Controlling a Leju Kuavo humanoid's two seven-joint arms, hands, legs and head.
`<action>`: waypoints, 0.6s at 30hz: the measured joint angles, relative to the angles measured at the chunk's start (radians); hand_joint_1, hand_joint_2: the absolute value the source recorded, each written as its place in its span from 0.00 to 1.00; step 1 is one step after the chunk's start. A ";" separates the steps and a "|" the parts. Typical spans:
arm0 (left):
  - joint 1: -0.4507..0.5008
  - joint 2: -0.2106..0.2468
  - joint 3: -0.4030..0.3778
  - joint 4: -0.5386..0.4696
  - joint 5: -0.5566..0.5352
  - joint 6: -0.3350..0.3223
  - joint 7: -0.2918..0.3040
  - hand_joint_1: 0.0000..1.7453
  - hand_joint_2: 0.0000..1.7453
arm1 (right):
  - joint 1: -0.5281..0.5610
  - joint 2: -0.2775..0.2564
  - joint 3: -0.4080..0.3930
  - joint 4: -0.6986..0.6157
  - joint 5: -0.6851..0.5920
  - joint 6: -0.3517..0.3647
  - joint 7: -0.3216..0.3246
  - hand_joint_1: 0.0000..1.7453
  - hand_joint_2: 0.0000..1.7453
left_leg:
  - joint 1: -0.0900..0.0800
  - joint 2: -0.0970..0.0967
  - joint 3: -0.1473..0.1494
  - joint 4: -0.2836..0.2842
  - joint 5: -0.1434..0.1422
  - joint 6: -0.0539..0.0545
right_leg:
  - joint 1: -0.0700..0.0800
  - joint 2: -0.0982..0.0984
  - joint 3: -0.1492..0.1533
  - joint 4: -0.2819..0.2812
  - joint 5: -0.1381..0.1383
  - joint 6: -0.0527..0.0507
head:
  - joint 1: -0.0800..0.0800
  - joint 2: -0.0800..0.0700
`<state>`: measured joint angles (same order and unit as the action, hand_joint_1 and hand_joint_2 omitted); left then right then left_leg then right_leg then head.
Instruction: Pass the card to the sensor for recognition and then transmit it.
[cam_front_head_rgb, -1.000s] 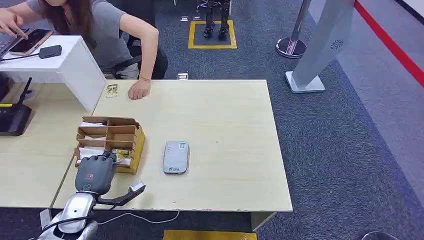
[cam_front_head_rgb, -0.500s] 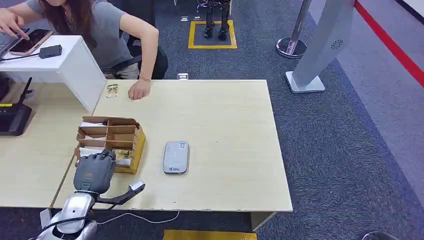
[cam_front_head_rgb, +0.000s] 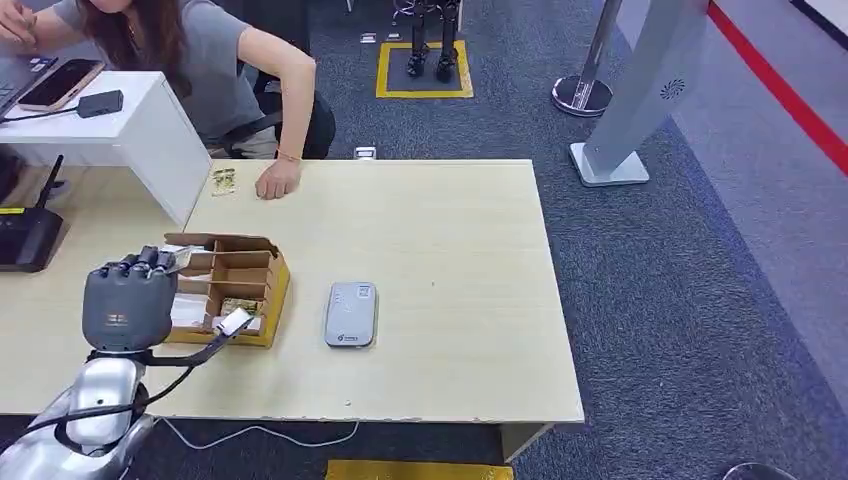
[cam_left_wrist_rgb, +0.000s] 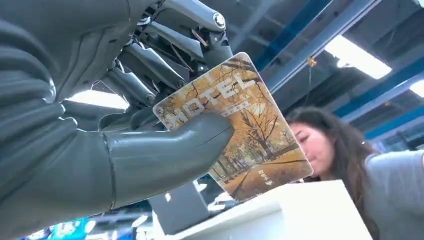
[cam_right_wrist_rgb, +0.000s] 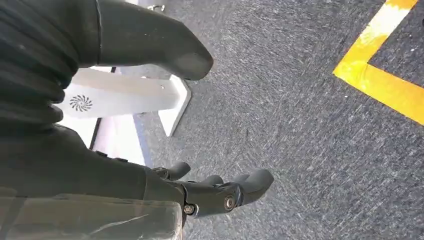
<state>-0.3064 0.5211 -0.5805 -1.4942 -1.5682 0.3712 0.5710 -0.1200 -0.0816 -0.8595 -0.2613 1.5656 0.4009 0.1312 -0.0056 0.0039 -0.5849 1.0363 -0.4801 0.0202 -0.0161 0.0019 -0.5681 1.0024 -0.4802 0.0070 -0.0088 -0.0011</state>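
Broadly, the pale wooden surface (cam_front_head_rgb: 450, 230) carries a cardboard box (cam_front_head_rgb: 235, 285) and the grey sensor (cam_front_head_rgb: 351, 314). Raised beside the box, the left hand (cam_front_head_rgb: 127, 305) pinches 1 card (cam_left_wrist_rgb: 235, 125) by a corner. It looks thin, light, stiff and slick, best gripped by its edges. The right hand (cam_right_wrist_rgb: 215, 192) hangs with fingers apart, holding nothing.

Silver arm (cam_front_head_rgb: 95, 415) — dark grey hand (cam_front_head_rgb: 127, 303), black cable (cam_front_head_rgb: 110, 410).
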 joint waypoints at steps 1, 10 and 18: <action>-0.007 0.008 -0.009 0.000 0.000 0.000 0.005 1.00 1.00 | -0.001 0.001 0.000 0.000 0.000 0.000 0.000 0.00 1.00 | 0.000 0.000 0.000 0.000 0.000 0.000 | 0.000 0.000 0.000 0.000 0.000 0.000 | 0.000 0.000; -0.074 0.064 -0.007 0.060 0.000 0.027 -0.137 1.00 1.00 | -0.018 0.009 0.027 0.000 0.000 0.000 0.015 0.00 1.00 | 0.000 0.001 0.000 0.000 0.000 0.000 | 0.000 0.000 0.000 0.000 0.000 0.000 | 0.000 0.000; -0.272 0.012 0.003 0.351 0.001 0.151 -0.329 1.00 1.00 | -0.066 0.018 0.103 0.000 0.000 0.000 0.019 0.00 1.00 | 0.000 0.000 0.000 0.000 0.003 0.000 | 0.000 0.000 0.000 0.000 0.003 0.000 | 0.000 0.000</action>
<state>-0.5788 0.5334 -0.5779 -1.1431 -1.5675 0.5225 0.2420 -0.1864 -0.0637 -0.7561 -0.2613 1.5656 0.4009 0.1507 -0.0056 0.0039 -0.5851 1.0366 -0.4776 0.0204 -0.0161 0.0020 -0.5686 1.0023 -0.4769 0.0067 -0.0088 -0.0011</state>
